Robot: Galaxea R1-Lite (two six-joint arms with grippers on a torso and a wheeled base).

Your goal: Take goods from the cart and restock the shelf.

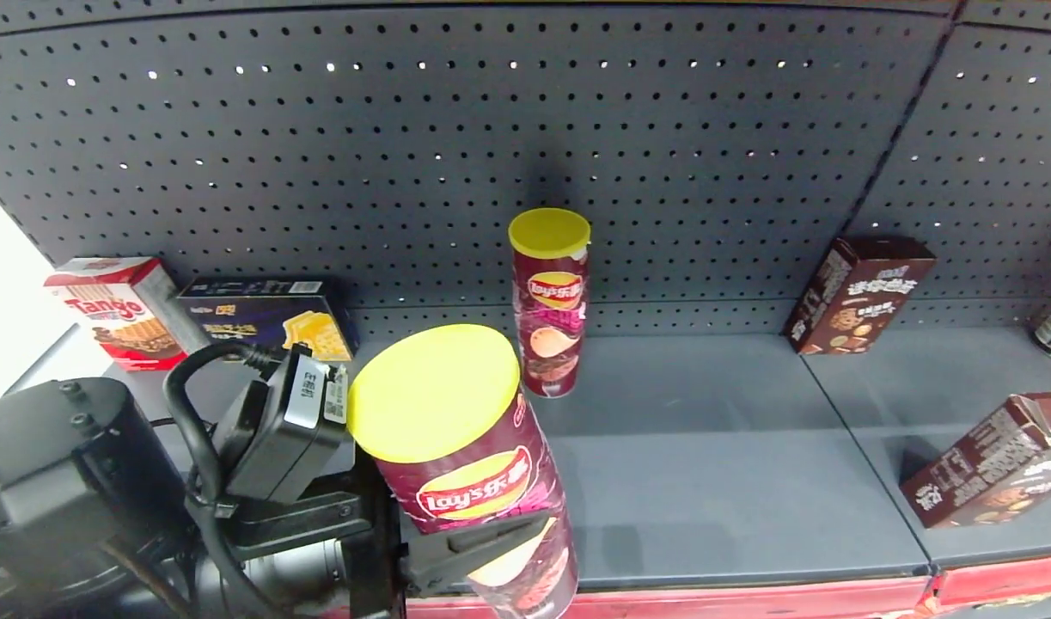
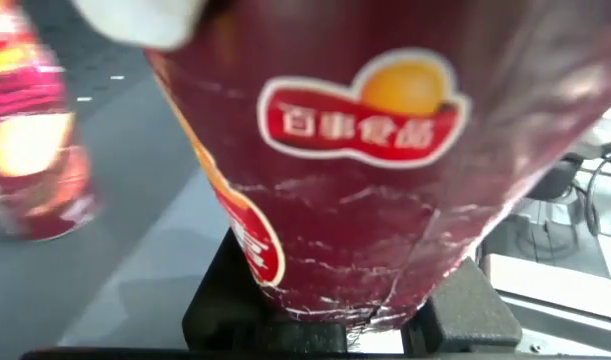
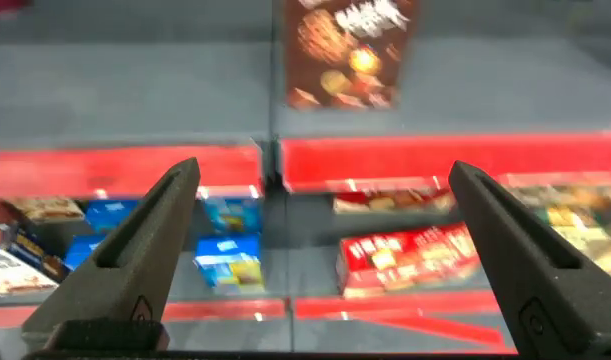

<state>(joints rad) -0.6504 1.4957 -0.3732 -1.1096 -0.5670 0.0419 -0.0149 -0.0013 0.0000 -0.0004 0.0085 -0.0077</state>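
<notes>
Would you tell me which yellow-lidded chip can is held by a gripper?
The nearer, tilted can, in the left gripper; the other can stands free, upright near the pegboard.

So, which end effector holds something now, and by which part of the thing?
The left end effector grips the dark red cylindrical chip can with yellow plastic lid around its lower body. The right end effector is open, empty.

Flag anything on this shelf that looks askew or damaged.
The rear brown box stands upright by the back panel, and the front brown box stands upright near the right front edge of the shelf, like the standing can. The held can in the left gripper shows white crease lines on its wrap.
</notes>
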